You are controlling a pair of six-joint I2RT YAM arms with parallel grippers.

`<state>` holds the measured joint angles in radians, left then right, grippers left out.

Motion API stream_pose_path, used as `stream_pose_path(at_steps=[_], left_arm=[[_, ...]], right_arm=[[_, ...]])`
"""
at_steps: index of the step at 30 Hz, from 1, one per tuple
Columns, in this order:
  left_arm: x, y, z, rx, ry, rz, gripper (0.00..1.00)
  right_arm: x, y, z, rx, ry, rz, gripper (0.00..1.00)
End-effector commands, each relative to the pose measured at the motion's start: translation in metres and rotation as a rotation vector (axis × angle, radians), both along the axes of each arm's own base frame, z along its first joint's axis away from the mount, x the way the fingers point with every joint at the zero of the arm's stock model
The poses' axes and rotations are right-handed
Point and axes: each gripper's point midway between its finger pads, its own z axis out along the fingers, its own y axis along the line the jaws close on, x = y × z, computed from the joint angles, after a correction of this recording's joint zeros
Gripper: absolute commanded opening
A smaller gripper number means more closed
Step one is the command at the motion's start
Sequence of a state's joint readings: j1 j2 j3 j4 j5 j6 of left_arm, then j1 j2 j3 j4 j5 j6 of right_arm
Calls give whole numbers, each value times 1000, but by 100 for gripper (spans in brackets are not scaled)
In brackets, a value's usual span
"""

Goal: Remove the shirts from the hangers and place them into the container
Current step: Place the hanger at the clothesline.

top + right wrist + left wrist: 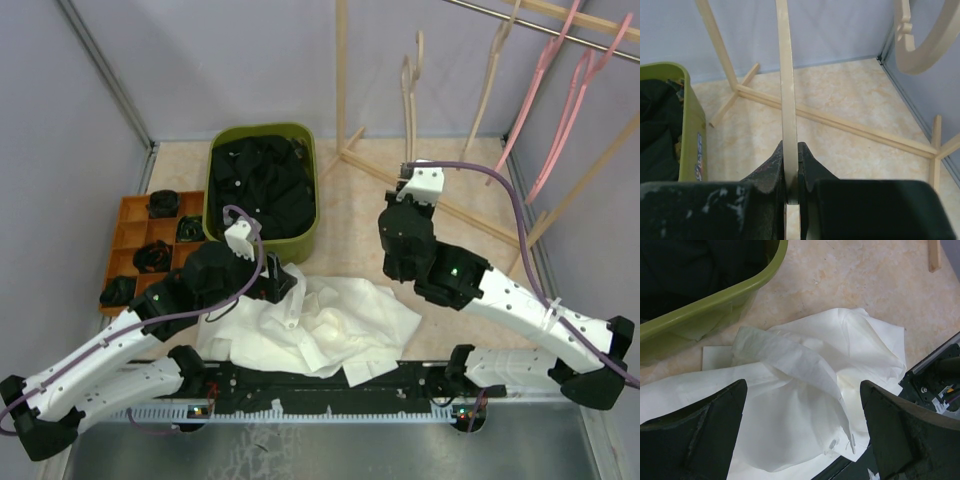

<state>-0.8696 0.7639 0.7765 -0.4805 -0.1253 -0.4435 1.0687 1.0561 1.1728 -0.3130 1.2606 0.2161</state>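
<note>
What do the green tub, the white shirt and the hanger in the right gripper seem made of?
Container: probably moulded plastic, smooth olive wall, slight sheen. White shirt: thin matte cloth, soft creases. Hanger in the right gripper: pale wood by its look, flat and matte, though it could be plastic.

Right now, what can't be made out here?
- Right wrist: the strip in the right gripper runs off the top edge; hanger or pole, cannot tell.
- Top: black cloth in the tub is one dark heap; shirt count unclear.
- Top: the left arm covers part of the white shirt.
- Top: tray items too small to name.
</note>
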Motion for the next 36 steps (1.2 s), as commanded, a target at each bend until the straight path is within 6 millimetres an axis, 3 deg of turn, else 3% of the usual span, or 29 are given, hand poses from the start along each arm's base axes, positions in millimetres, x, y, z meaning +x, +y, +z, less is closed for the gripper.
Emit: stream_pose_path(at_steps=[1, 15, 22, 30, 33, 36], left_arm=[[1, 1, 2, -5, 3, 13, 99], [-2, 1, -3, -30, 4, 12, 99], [-1, 1, 1, -14, 6, 6, 99], [-1, -3, 0, -22, 10, -6, 99], [-1, -5, 0, -26, 16, -5, 99], [-1, -8, 2, -38, 15, -17, 99]], right_arm=[[6, -11, 27, 187, -79, -58, 0], [14, -30, 57, 276, -235, -258, 0], [34, -16, 68, 248, -268, -292, 0], [51, -6, 96, 183, -282, -281, 0], [66, 1, 98, 195, -259, -242, 0], [80, 3, 88, 178, -198, -194, 0]])
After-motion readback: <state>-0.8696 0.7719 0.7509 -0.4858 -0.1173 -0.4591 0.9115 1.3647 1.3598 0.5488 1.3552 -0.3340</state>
